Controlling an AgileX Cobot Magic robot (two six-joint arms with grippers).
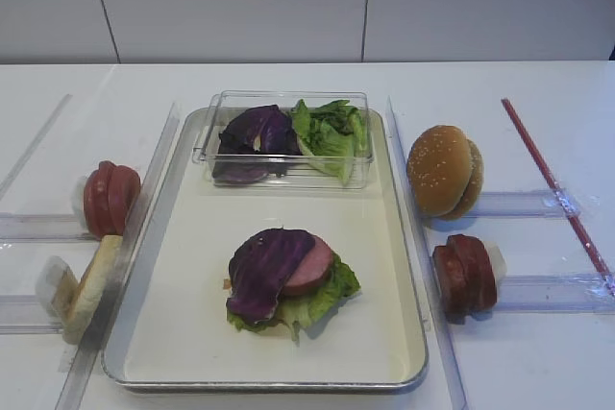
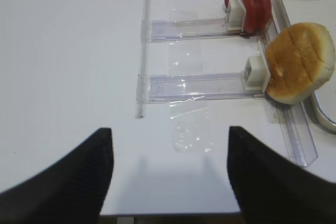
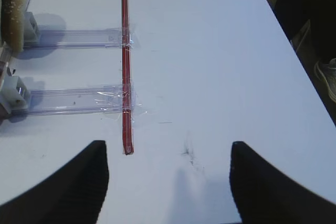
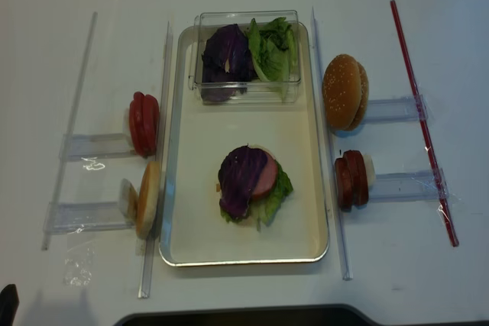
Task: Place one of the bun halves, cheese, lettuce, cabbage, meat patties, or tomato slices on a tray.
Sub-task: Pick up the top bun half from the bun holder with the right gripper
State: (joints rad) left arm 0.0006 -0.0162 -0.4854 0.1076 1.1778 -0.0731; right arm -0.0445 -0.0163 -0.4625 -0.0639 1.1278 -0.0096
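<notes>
- Well, both arms hang back at the near edge of the white table (image 1: 538,352), and neither is holding a thing.
- The right gripper (image 3: 169,182) has its dark jaws spread wide over bare tabletop; the red strip (image 3: 125,61) runs away from it just ahead and to its left, taped across two clear rails.
- Far ahead-left of that claw, at the ends of those rails, stand the sesame bun tops (image 1: 443,171) and, nearer, the meat patties (image 1: 465,274), all on edge beside the tray (image 1: 404,333).
- The left gripper (image 2: 168,179) is spread just as wide, with nothing between its jaws; ahead and to its right the pale bun half (image 2: 300,62) leans against its holder, and the tomato slices (image 2: 250,2) stand beyond that.
- On the tray a stack is already built: lettuce (image 1: 322,300) at the bottom, a pinkish-red disc, and a cabbage (image 1: 264,271) leaf draped over it.
- More leaves wait in the clear plastic box (image 1: 284,139) at the tray's far end.
- I'd say the build is roughly midway: the stack has no bun top yet, and any further piece has yet to be fetched.
</notes>
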